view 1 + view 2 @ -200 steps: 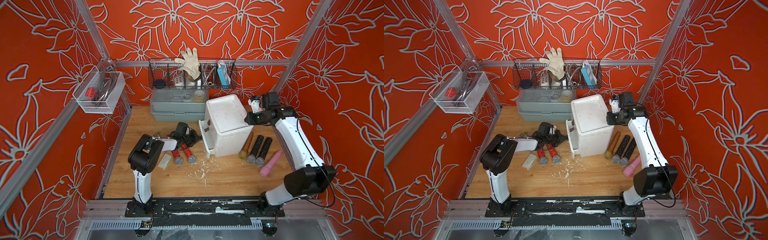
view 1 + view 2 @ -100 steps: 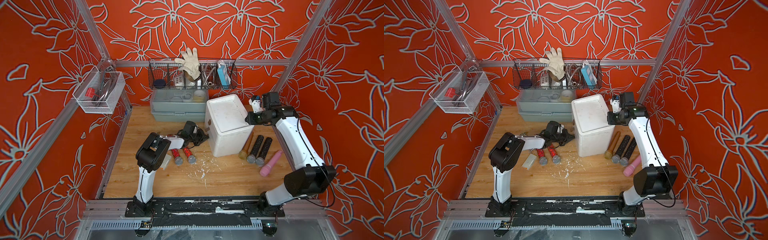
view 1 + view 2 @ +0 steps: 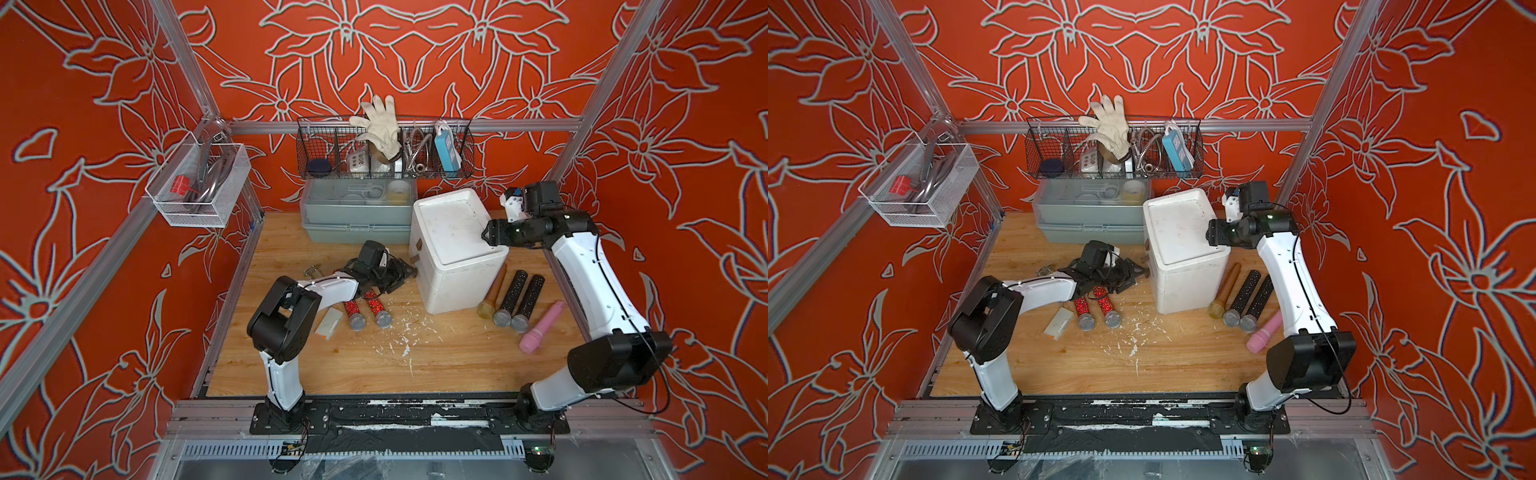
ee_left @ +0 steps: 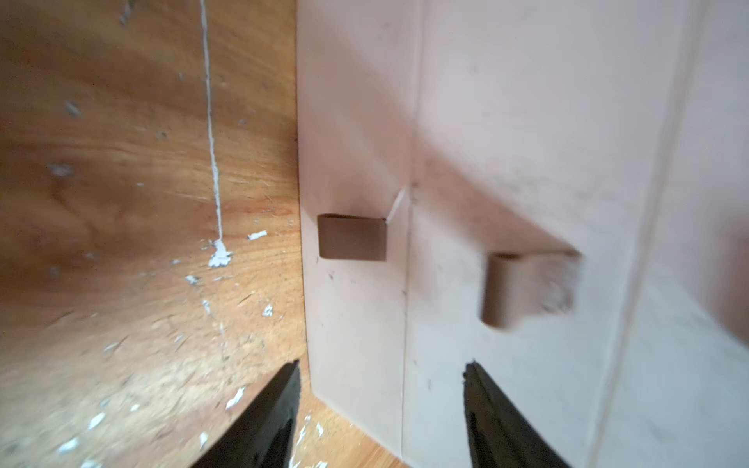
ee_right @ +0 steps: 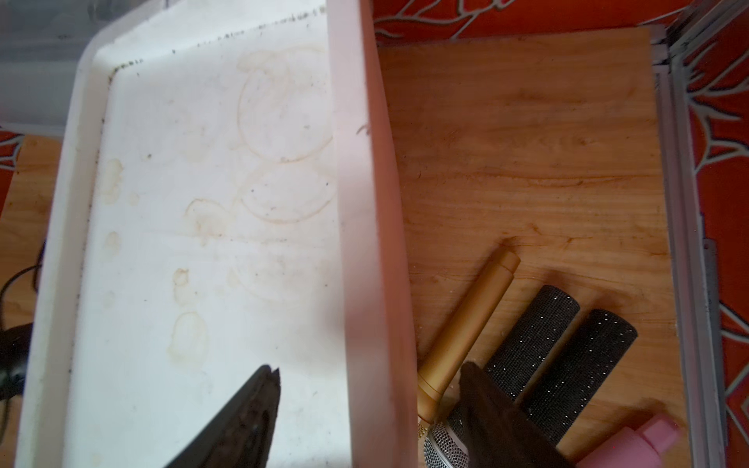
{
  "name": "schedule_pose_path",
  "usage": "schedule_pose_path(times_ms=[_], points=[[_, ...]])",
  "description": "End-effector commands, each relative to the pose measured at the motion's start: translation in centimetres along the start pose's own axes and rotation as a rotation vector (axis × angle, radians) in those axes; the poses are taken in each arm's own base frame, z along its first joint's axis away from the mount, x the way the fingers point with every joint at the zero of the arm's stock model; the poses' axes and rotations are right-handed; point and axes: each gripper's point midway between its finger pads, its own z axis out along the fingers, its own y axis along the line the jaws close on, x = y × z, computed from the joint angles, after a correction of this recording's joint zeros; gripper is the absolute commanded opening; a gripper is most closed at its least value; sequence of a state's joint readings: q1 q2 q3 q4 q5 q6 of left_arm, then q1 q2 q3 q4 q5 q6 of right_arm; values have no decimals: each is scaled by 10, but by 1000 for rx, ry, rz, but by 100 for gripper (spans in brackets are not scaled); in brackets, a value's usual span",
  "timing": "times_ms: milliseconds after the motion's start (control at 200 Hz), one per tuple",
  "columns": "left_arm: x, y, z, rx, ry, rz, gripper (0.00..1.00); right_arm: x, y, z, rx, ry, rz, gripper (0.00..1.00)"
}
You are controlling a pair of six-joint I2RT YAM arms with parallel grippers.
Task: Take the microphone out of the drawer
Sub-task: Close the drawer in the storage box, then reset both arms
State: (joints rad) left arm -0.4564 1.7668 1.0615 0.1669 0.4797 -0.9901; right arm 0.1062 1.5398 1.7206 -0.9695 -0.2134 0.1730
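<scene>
Drawers (image 4: pixel 527 182): both shut
Microphones (image 3: pixel 510 297): out on the table (image 3: pixel 436 374), job looks done
My left gripper (image 4: pixel 381 364): released
My right gripper (image 5: pixel 371 368): released

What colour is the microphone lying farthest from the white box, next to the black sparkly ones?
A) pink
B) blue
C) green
A: the pink microphone lies on the wooden table, right beside a black sparkly microphone.
</scene>
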Motion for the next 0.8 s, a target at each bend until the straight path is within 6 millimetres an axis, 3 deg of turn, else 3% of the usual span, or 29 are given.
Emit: schedule_pose_path(times_ms=[0,25,80,240,285,330,370,460,581,646,796], points=[[-5,7,-42,-67,-36,77,68,-18,-17,-34,115,-92,17,77],[-6,7,-51,-71,-43,84,68,-19,-21,-40,139,-107,18,79],[-10,10,-73,-88,-62,98,70,-19,-30,-50,194,-138,26,99],[-24,17,-144,-173,-130,158,78,-2,-66,-74,378,-209,76,100],[-29,19,-164,-204,-164,180,84,7,-77,-78,428,-220,93,100],[-34,27,-185,-261,-212,193,99,18,-86,-80,472,-234,105,100],[-38,35,-204,-320,-267,210,100,29,-92,-78,497,-245,105,100],[-45,48,-241,-422,-402,269,100,52,-89,-59,451,-292,50,100],[-51,57,-274,-508,-561,405,100,89,-89,-28,406,-354,29,100],[-56,72,-282,-578,-607,465,100,108,-91,-9,387,-376,36,100],[-63,126,-286,-773,-655,503,100,139,-96,31,374,-352,33,100]])
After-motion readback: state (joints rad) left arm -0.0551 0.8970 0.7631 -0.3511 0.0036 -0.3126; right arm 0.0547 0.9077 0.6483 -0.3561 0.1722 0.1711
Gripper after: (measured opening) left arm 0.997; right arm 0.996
